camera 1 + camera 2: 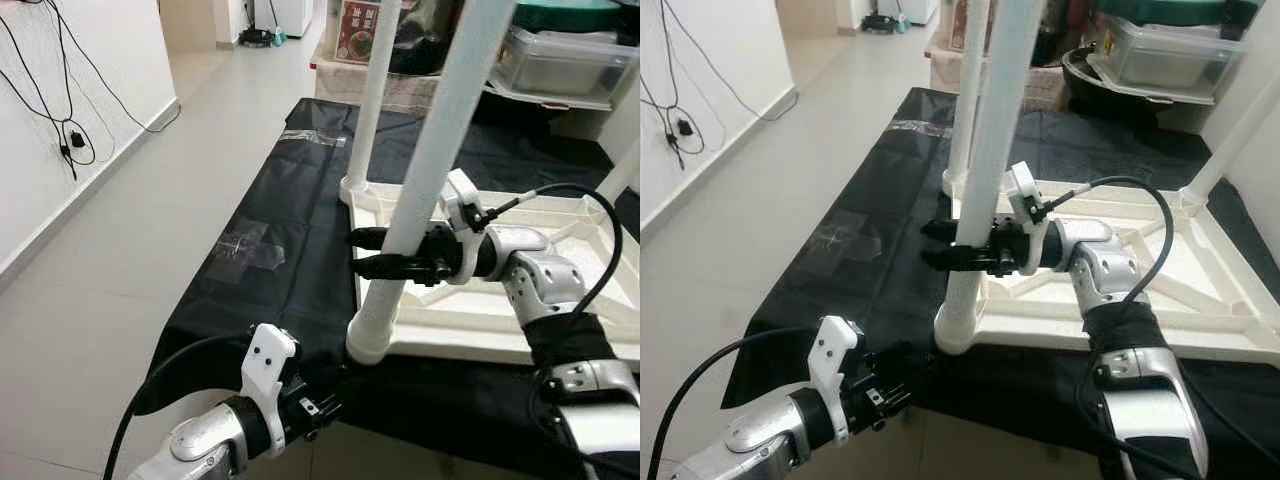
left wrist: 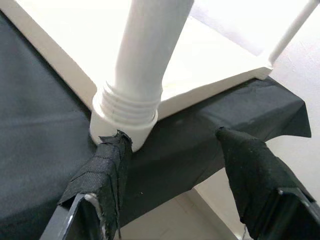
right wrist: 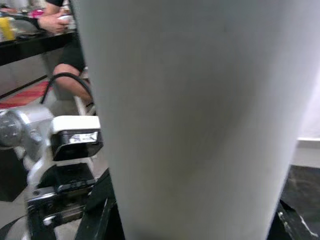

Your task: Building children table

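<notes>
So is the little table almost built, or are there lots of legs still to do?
Getting there. The white tabletop lies upside down on the black cloth, with the far leg and another leg already standing in their corners. The right gripper grips the near leg in its threaded socket; the left gripper waits open beside it. The fourth corner has a leg standing in it too.

- A lived-in home is shown: a pale tiled floor (image 1: 150, 230) runs along a white wall (image 1: 90, 60) at the left of the frame.
- Black charger cables (image 1: 60, 120) are seen hanging on that wall at the upper left.
- Clear plastic storage bins (image 1: 560, 60) are stacked on a shelf at the upper right.
- A hallway with household items on the floor is seen at the top centre.
- A seated person (image 3: 67, 55) is seen at a counter in the right wrist view.
</notes>
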`<state>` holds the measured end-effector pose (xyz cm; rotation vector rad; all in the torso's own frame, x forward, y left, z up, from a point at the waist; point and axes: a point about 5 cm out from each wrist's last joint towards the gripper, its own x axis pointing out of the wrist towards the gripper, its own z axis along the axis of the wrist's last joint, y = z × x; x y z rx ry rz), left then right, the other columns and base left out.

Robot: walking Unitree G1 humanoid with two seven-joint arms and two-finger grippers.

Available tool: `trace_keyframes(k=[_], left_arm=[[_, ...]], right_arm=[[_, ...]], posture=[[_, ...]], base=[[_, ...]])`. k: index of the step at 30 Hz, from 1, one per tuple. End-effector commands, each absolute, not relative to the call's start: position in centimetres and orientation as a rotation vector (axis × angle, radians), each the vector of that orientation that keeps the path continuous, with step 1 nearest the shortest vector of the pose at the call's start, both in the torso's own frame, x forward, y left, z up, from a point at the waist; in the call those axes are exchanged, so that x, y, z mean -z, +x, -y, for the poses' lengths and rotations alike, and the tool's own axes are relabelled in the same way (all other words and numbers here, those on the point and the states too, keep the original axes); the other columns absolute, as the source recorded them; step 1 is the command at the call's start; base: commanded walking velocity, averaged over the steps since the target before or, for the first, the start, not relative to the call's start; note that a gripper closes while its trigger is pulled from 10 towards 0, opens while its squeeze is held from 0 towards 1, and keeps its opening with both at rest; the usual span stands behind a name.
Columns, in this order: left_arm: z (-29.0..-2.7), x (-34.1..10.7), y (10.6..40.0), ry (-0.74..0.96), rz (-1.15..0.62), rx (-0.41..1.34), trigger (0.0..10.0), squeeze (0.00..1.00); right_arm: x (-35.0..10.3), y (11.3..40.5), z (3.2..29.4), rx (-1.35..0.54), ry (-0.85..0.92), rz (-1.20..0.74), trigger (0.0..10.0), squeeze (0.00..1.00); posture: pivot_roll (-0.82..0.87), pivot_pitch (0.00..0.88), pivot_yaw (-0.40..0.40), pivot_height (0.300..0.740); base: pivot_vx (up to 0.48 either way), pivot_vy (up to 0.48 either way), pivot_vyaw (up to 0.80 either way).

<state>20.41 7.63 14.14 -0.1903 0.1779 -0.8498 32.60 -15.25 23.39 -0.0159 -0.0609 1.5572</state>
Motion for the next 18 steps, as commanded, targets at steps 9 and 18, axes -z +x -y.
trace_keyframes(k=[9,18], left_arm=[[-7.6,-13.4,21.7,-0.165,-0.177,0.853,10.0,0.00],[-7.2,-13.2,22.4,-0.155,-0.171,0.881,10.0,0.00]], right_arm=[[-20.6,33.5,16.6,-0.856,0.043,0.112,0.0,0.00],[-18.6,31.7,20.2,0.142,0.009,-0.019,0.0,0.00]], posture=[[0.23,0.000,-0.081,0.740],[0.19,0.000,-0.048,0.740]], base=[[0.000,0.000,0.00],[0.000,0.000,0.00]])
